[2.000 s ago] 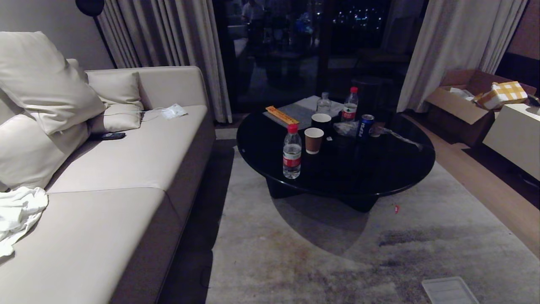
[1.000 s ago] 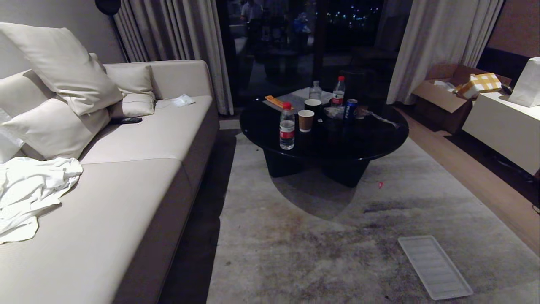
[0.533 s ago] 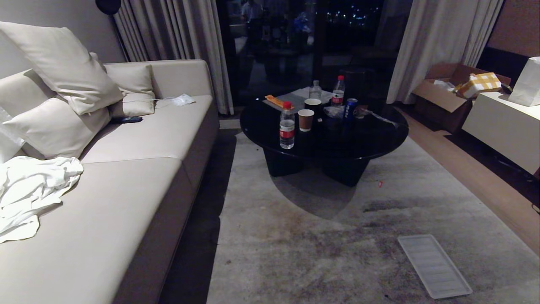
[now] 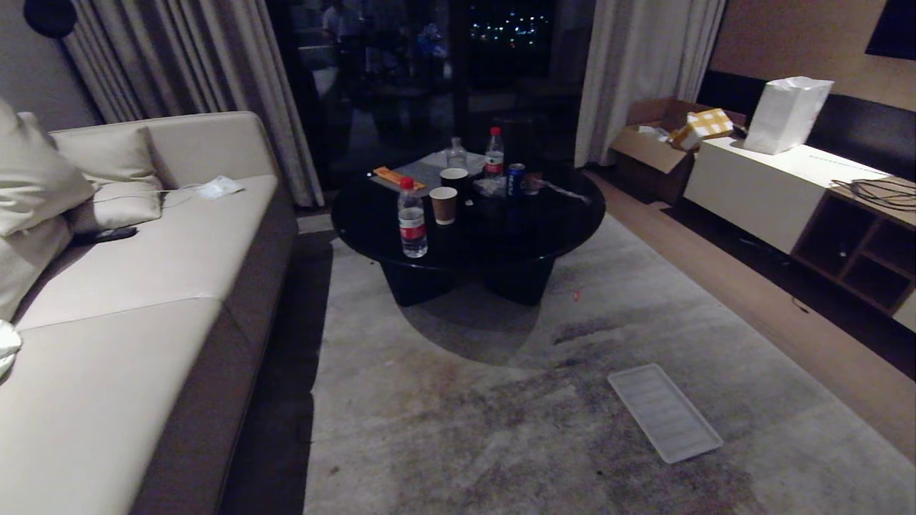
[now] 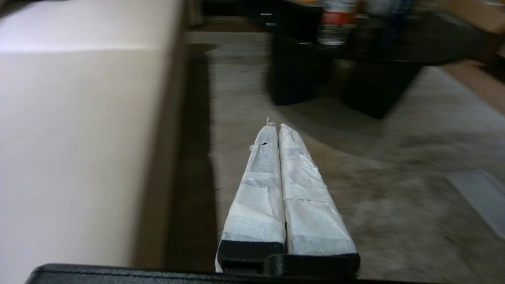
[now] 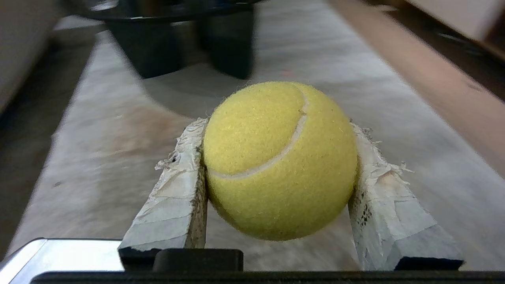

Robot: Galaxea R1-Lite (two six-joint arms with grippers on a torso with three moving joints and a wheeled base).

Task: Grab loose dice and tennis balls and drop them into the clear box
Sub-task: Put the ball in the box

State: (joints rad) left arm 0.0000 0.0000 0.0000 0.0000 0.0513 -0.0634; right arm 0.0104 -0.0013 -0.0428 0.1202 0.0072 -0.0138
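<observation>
With the head view swung right since earlier, the right gripper point(image 6: 276, 189) clamps a fuzzy yellow-green tennis ball point(image 6: 278, 157), left gripper point(image 5: 278, 130) closed; next, finding the unseen clear box.

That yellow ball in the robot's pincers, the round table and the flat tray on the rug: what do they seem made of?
The tennis ball looks like fuzzy felt with a pale rubbery seam. The round table seems glossy black, perhaps lacquer or glass, since it mirrors things. The flat ribbed panel appears to be translucent plastic.
</observation>
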